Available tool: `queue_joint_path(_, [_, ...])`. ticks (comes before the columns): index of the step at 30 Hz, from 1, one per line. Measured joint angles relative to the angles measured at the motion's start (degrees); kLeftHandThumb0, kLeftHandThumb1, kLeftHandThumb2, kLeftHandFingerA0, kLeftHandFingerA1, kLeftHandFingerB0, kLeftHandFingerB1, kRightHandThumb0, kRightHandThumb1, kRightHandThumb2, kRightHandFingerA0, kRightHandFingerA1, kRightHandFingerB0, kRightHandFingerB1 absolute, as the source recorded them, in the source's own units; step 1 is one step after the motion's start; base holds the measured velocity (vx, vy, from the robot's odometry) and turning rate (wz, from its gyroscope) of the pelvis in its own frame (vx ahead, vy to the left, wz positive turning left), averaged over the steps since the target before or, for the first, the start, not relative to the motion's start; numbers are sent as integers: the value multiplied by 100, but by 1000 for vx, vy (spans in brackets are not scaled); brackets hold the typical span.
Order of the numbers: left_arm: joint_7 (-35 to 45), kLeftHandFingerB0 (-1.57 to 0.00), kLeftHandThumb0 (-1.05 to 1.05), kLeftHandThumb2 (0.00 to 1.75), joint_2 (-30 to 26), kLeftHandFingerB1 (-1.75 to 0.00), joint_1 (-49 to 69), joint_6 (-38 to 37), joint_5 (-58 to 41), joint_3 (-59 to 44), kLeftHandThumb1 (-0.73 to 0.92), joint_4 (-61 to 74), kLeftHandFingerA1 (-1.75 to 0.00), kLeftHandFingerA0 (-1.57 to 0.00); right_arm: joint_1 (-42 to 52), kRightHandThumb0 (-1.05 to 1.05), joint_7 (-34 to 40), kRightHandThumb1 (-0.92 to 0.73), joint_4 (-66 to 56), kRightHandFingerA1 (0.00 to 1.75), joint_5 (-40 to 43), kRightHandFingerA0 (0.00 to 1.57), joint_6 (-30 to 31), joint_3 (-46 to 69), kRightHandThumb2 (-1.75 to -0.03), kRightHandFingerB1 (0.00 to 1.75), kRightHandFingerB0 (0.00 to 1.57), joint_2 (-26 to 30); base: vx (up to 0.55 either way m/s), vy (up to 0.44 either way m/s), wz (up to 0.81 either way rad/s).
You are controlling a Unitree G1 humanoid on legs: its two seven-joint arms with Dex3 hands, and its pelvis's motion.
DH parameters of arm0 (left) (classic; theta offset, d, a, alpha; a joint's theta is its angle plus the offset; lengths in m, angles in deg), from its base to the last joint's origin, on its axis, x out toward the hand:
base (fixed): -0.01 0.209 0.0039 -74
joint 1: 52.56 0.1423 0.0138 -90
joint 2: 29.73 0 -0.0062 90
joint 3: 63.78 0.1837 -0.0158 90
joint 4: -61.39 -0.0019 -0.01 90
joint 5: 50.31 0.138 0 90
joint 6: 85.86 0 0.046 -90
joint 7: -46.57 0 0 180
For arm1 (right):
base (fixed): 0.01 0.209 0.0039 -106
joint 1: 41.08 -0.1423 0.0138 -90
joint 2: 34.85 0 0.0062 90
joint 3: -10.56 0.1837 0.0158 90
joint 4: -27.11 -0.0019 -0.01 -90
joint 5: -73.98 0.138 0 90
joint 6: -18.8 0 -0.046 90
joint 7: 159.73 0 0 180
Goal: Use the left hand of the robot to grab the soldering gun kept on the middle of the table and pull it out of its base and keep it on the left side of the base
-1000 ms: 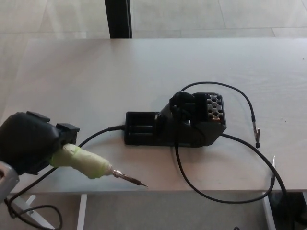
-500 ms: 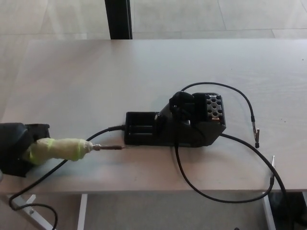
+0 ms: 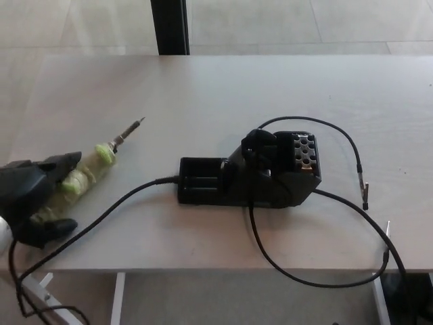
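The soldering gun (image 3: 88, 172), its handle wrapped in pale green tape, is out of its base and lies at the table's left, with its metal tip pointing up and right. My left hand (image 3: 34, 200) is around the handle's rear end, fingers open on either side of it. The black base (image 3: 250, 172) stands in the middle of the table, well to the right of the gun. A black cable (image 3: 122, 203) runs from the base's left end toward the gun's rear. My right hand is out of sight.
Thin black leads (image 3: 338, 135) loop from the base toward the table's right side and front edge. A dark post (image 3: 169, 27) stands behind the table. The table's front edge (image 3: 203, 271) is close below the base.
The gun has swung from pointing right toward the base to pointing up and right, and now sits farther left. My left hand turned with it. The camera shifted slightly.
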Motion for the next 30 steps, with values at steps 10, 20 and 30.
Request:
queue_joint_path(10, [479, 0, -69, 59, -122, 0, 6, 391, 9, 361, 65, 514, 0, 0, -14, -43, -9, -58, -1, 71, -1, 83, 0, -2, -57, 38, 44, 0, 0, 0, 0])
queue_joint_path(20, [827, 0, -72, 61, -436, 0, 166, 569, -30, 423, 66, 806, 0, 0, -3, -53, -10, -41, 0, 86, 2, 80, -3, -1, -80, 51, 35, 1, 0, 0, 0])
queue_joint_path(30, [1176, 0, -78, 80, -352, 0, 621, 606, -764, -707, 71, 1330, 0, 0, 32, -52, -13, -40, 1, 89, -2, 80, -3, -3, -81, 51, 34, 1, 0, 0, 0])
